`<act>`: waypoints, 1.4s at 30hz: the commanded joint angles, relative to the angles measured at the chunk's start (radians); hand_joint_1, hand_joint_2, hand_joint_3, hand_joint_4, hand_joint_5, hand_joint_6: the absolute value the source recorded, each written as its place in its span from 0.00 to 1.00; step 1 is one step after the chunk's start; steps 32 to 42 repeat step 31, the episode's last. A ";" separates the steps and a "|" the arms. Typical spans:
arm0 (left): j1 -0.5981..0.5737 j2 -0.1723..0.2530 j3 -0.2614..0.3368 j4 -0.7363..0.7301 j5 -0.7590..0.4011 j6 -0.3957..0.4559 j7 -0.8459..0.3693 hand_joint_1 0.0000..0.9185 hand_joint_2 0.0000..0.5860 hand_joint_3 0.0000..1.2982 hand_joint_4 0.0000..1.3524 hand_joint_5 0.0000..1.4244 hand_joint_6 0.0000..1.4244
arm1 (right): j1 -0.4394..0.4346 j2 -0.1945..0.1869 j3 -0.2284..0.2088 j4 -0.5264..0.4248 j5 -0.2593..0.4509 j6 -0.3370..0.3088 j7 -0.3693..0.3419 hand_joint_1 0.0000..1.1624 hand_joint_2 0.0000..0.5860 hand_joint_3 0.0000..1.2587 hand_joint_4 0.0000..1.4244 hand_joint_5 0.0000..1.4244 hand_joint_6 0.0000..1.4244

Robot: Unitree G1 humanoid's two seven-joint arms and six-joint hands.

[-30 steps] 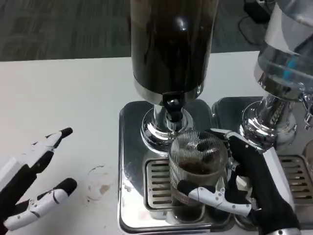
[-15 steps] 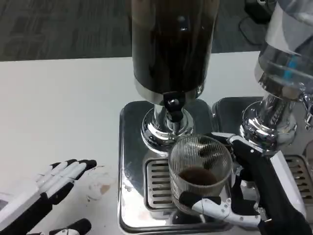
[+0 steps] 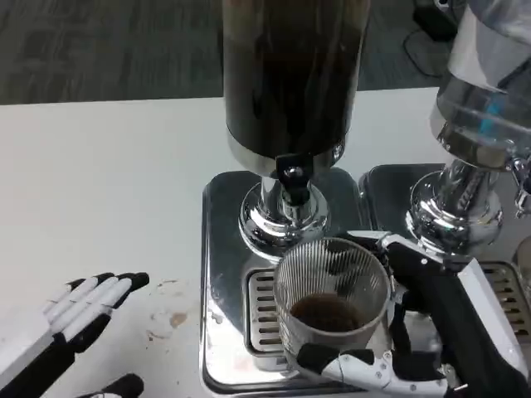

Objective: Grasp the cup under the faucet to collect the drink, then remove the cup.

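1. Holding the cup (image 3: 332,303) with my right hand (image 3: 415,332): the fingers (image 3: 353,365) wrap its far side by the rim from the 3 o'clock side, the thumb pressing the near wall below the rim, so the grip looks closed and firm.

2. My left hand (image 3: 79,311) sits well apart at about 9 o'clock from the cup, low over the white table (image 3: 99,182), fingers stretched out and together, holding nothing.

3. I see the ribbed clear cup upright, its long axis vertical, with a shallow pool of dark drink at the bottom. It hangs over the slotted drip tray (image 3: 261,311), at 6 o'clock from the faucet (image 3: 292,184), and looks a little off the spout's line toward me.

4. Above the faucet stands the dark dispenser (image 3: 290,75) on its chrome base; a second dispenser (image 3: 485,99) stands at 3 o'clock.

5. My read: the collecting seems done and the removal is in hand. The right hand is plainly the nearer one, already on the cup. The move turns on keeping that vertical axis true while drawing toward 6 o'clock, away from the spout.

6. A faint stain (image 3: 170,315) marks the table just off my left fingertips.
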 commanded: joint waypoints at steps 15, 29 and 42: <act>0.048 -0.059 0.005 -0.144 0.003 0.123 -0.003 0.00 0.47 0.00 0.00 0.00 0.00 | 0.010 -0.002 -0.043 -0.059 0.093 -0.016 0.036 0.87 0.16 0.40 0.44 0.63 0.93; 0.076 -0.084 0.021 -0.166 0.011 0.123 0.012 0.00 0.48 0.00 0.00 0.00 0.00 | 0.018 0.000 -0.039 -0.073 0.082 -0.014 0.037 0.87 0.18 0.40 0.45 0.63 0.93; 0.078 -0.088 0.023 -0.168 0.013 0.124 0.013 0.00 0.48 0.00 0.00 0.00 0.00 | 0.018 0.001 -0.044 -0.076 0.085 -0.011 0.036 0.87 0.18 0.40 0.45 0.63 0.93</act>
